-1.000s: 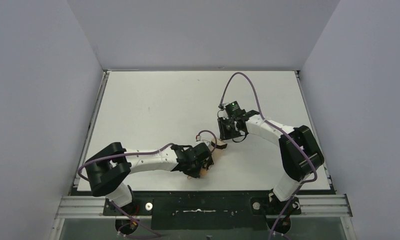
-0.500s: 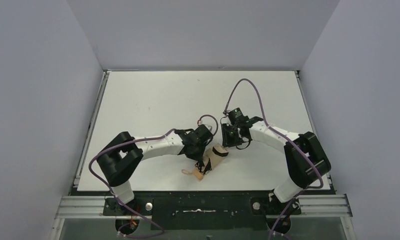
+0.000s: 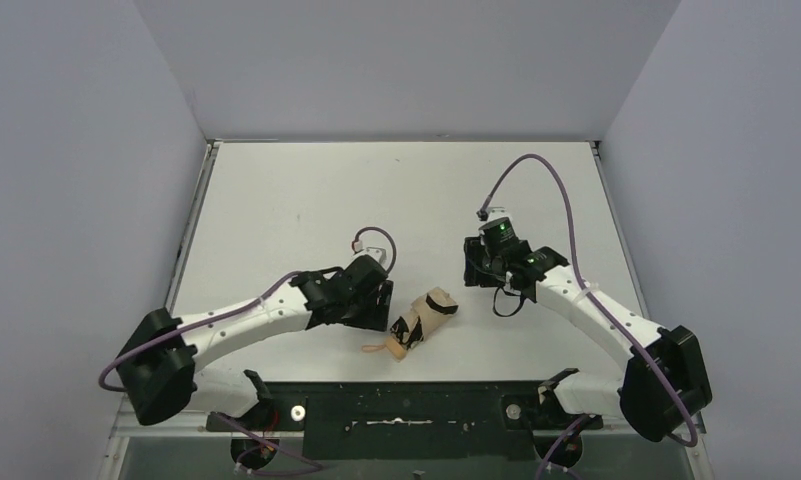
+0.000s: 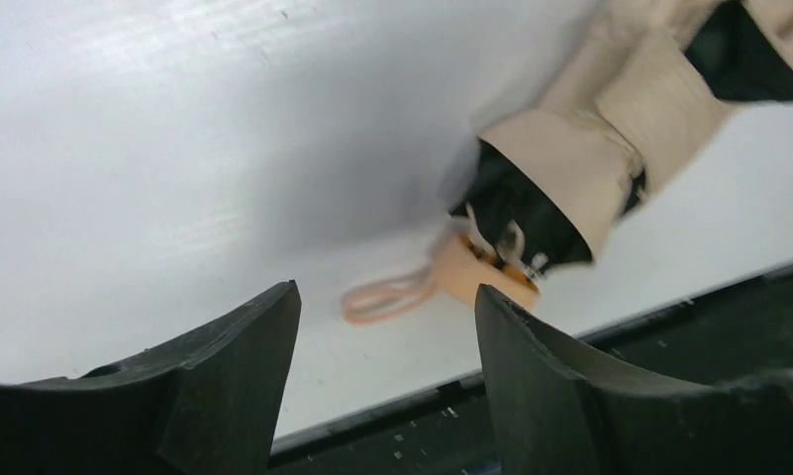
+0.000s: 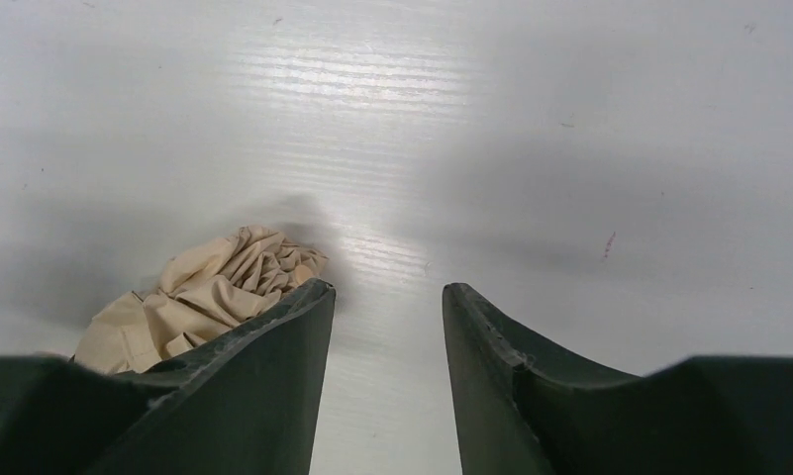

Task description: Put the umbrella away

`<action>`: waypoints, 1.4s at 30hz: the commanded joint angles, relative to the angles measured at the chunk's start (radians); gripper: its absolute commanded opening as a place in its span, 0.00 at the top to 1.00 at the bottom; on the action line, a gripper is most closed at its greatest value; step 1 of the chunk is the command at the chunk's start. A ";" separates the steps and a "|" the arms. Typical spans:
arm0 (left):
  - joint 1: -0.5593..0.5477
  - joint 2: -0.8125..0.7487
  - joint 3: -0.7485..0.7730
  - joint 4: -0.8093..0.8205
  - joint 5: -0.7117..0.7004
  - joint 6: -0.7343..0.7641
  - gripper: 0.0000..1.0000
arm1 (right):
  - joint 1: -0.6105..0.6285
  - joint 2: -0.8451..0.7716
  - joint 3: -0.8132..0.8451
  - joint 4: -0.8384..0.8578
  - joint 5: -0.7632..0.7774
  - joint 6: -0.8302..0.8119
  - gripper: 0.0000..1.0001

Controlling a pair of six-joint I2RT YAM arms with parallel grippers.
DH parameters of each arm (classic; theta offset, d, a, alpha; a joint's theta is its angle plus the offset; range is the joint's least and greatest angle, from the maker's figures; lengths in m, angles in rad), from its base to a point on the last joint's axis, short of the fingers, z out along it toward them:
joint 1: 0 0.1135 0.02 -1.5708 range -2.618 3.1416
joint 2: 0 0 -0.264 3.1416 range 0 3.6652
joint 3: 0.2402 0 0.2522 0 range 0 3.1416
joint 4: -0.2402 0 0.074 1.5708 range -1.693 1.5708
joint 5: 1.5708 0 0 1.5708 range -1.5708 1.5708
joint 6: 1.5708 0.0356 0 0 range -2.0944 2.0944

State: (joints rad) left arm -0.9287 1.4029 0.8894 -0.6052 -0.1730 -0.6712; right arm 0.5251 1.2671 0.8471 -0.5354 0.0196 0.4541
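The umbrella (image 3: 423, 321) lies folded on the white table (image 3: 296, 200), a short beige bundle with black showing through. Its tan handle (image 3: 399, 348) and loop (image 3: 375, 348) point at the near edge. My left gripper (image 3: 380, 312) hangs just left of it, open and holding nothing. In the left wrist view the umbrella (image 4: 590, 148) and its handle (image 4: 471, 272) lie beyond the left gripper (image 4: 387, 289). My right gripper (image 3: 473, 274) hovers to the umbrella's right, open, apart from it. In the right wrist view the crumpled fabric end (image 5: 214, 287) sits left of the right gripper (image 5: 387, 287).
The black rail (image 3: 406, 400) runs along the table's near edge, close in front of the umbrella's handle. Grey walls enclose the table on the left, back and right. Purple cables (image 3: 536, 165) loop above both wrists.
The left gripper opened, let go of the umbrella and drew back to the left. The right gripper widened and moved off to the right. The umbrella now rests on the table.
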 commanded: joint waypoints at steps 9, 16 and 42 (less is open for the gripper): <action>-0.203 0.014 -0.053 0.133 0.074 -0.323 0.23 | 0.000 -0.038 -0.039 0.079 -0.068 -0.003 0.47; -0.211 0.143 -0.015 0.223 0.078 -0.339 0.27 | -0.002 0.024 -0.045 0.161 -0.093 -0.012 0.45; 0.036 0.357 0.161 0.210 0.092 -0.103 0.64 | -0.007 0.029 -0.061 0.097 0.001 0.121 0.47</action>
State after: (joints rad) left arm -0.9054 1.7325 1.0096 -0.4004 -0.0727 -0.8413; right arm 0.5194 1.3590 0.7712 -0.3798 -0.1127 0.5121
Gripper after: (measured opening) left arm 0.352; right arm 0.513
